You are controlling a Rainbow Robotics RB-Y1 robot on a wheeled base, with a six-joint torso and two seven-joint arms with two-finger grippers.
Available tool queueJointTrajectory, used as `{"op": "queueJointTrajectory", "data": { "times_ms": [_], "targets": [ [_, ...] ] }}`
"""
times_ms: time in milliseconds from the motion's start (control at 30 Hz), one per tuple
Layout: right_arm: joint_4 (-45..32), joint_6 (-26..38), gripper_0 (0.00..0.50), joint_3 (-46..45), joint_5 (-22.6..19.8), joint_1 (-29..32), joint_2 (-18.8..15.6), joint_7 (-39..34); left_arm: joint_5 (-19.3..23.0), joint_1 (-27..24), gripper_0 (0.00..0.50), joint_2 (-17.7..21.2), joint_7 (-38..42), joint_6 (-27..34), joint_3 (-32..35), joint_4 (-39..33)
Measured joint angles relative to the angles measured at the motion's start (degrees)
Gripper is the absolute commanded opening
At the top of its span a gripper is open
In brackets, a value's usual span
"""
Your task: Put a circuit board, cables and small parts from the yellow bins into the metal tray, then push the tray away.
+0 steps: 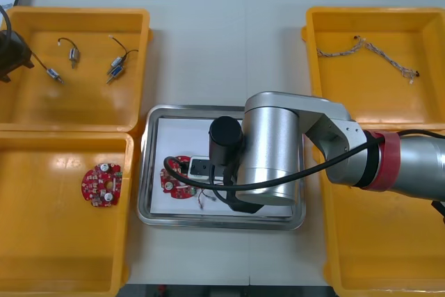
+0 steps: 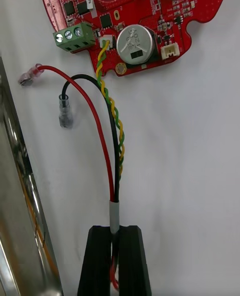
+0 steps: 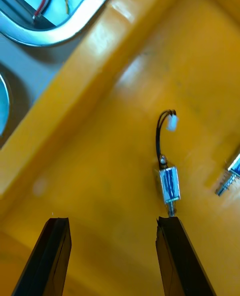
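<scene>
- The right gripper (image 2: 115,231) is down inside the metal tray (image 1: 221,222). Its black fingers are pinched narrow on a cable (image 2: 114,215), gripping it at the grey sleeve.
- From that grip the cable's red and black leads fan out over the tray's white floor. A yellow-and-green twisted pair runs on to a round red circuit board (image 2: 135,20), which lies flat in the tray toward its left side.
- The right arm reaches in from the tray's right and covers much of its right half.
- The left gripper (image 3: 112,221) hovers over the yellow bin (image 1: 90,102) at the tray's far left — fingers spread wide, holding nothing.
- A small metal part (image 3: 169,183) lies on that bin's floor just beyond one fingertip. More small metal parts (image 1: 115,67) lie nearby in the same bin.
- A second circuit board (image 1: 102,186) sits in the near bin (image 1: 55,241) to the left of the tray.
- A twisted cable (image 1: 368,52) lies in the far bin (image 1: 375,99) on the tray's right — well apart from both grippers.
</scene>
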Motion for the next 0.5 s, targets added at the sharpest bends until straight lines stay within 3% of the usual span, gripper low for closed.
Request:
{"op": "queueJointTrajectory", "data": {
  "times_ms": [33,100,133,167,233,500],
  "targets": [
    [0.03,-0.28,0.175,0.00,0.00,0.13,-0.04,0.00,-0.26,-0.58,0.500,-0.11,0.00,-0.11,0.00,0.98],
    [0.07,-0.98,0.175,0.00,-0.01,0.43,-0.16,0.00,-0.99,-1.61,0.500,-0.53,0.00,-0.19,0.00,2.63],
    [0.07,-1.34,0.373,0.00,-0.01,0.58,-0.23,-0.01,-1.32,-2.09,0.500,-0.80,0.00,-0.20,0.00,3.17],
    [0.08,-1.62,0.438,0.01,0.00,0.76,-0.32,-0.01,-1.75,-2.55,0.500,-1.13,0.00,-0.21,0.00,3.57],
    [0.10,-2.21,0.500,0.01,0.06,1.15,-0.44,-0.01,-2.90,-3.30,0.500,-1.85,0.00,-0.23,0.00,4.04],
    [-1.24,-2.12,0.500,-0.10,1.02,1.61,-1.03,-0.38,-9.96,-4.21,0.500,-6.20,0.00,-2.16,0.10,4.54]
  ]
}}
